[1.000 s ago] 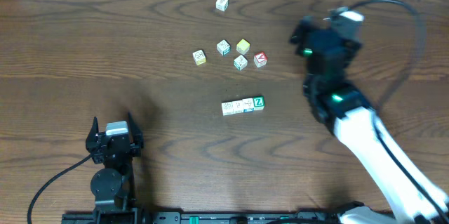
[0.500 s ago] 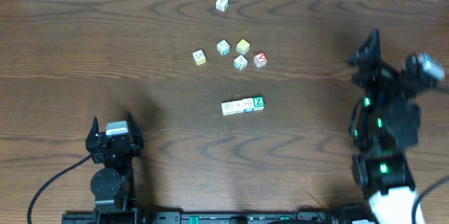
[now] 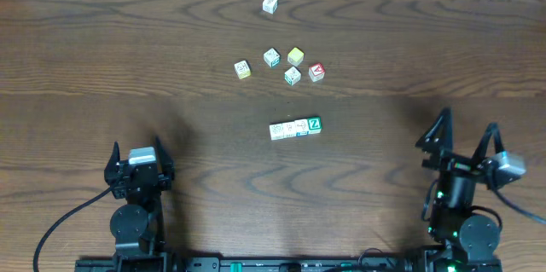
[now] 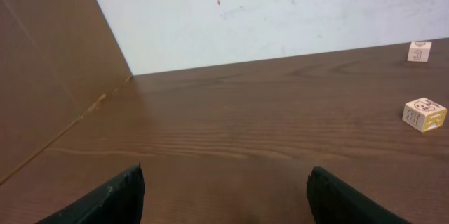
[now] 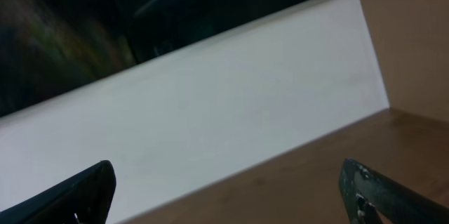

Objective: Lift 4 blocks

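Note:
The 4 blocks (image 3: pixel 295 128) lie side by side in a short row at the middle of the table, the right-hand one showing a green "Z" (image 3: pixel 314 124). Nothing touches them. My left gripper (image 3: pixel 136 148) stands open at the front left, well away from the row. In the left wrist view its dark fingers (image 4: pixel 105 199) frame bare wood and the left gripper (image 4: pixel 224 185) holds nothing. At the front right my right gripper (image 3: pixel 467 131) is open and empty too. The right wrist view shows the right gripper (image 5: pixel 228 182) against the wall and a strip of table, with the blocks out of view.
Several loose cubes lie beyond the row: a yellow-faced cube (image 3: pixel 295 56), a red-faced cube (image 3: pixel 316 72), and a lone cube (image 3: pixel 270 4) near the far edge. The left wrist view catches two cubes at its right edge (image 4: pixel 424 114) (image 4: pixel 419 51). A pale wall runs behind the table.
My right arm has swung from the far right of the table back to the front right edge, gripper still open. The left arm and the blocks have not moved.

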You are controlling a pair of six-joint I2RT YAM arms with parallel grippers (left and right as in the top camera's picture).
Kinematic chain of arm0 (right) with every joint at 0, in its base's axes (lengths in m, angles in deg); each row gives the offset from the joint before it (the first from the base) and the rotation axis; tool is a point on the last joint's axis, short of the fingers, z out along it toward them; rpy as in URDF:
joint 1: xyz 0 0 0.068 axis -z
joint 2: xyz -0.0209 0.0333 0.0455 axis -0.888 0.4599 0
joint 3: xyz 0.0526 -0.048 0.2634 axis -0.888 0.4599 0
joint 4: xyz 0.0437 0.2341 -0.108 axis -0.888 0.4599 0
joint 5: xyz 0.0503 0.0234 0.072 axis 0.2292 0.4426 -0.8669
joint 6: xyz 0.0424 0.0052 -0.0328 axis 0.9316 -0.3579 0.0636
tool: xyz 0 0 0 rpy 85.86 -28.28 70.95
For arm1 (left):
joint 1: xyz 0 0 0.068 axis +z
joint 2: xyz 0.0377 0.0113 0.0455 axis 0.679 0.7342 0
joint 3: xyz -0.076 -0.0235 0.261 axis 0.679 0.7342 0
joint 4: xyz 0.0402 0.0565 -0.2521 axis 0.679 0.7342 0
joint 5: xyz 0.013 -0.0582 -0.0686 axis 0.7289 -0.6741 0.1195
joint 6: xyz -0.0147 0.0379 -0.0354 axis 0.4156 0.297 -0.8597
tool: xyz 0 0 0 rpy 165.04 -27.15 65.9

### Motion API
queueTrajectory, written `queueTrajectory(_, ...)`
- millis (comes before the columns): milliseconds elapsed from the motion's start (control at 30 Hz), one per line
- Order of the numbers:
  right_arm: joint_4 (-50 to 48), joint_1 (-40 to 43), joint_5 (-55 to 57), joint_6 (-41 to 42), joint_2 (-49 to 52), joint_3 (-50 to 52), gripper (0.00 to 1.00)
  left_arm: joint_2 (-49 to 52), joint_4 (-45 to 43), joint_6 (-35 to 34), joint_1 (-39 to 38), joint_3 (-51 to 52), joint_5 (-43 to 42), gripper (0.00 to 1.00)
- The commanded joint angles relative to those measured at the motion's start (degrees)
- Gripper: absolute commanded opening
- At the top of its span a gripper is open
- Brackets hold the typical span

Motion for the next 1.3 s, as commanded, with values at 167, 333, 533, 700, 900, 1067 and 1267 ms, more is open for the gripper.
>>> queueTrajectory(167, 1.99, 1.16, -3.10, -4.33, -7.21, 5.84, 0.99, -0.31, 2.62, -0.07, 0.35, 0.76, 0.55, 0.75)
queueTrajectory(333, 11.19, 2.73, -6.03, -4.33, -11.98, 6.60, 0.99, -0.31, 2.62, -0.09, 0.35, 0.76, 0.55, 0.75)
queueTrajectory(533, 16.79, 4.48, -7.23, -4.74, -12.35, 6.60, 0.99, -0.31, 2.62, -0.07, 0.35, 0.76, 0.55, 0.75)
queueTrajectory(700, 23.78, 4.85, -8.04, -4.74, -12.35, 6.60, 0.99, -0.31, 2.62, -0.07, 0.35, 0.76, 0.55, 0.75)
queueTrajectory(900, 24.22, 4.85, -10.12, -11.32, -12.35, 6.60, 0.99, -0.31, 2.62, -0.07, 0.35, 0.76, 0.55, 0.75)
queueTrajectory(1067, 24.26, 4.85, -10.80, -12.44, -12.35, 6.60, 0.99, -0.31, 2.62, -0.07, 0.35, 0.76, 0.55, 0.75)
queueTrajectory(1267, 24.11, 4.85, -10.80, -12.44, -12.28, 6.60, 0.99, -0.31, 2.62, -0.07, 0.35, 0.76, 0.55, 0.75)
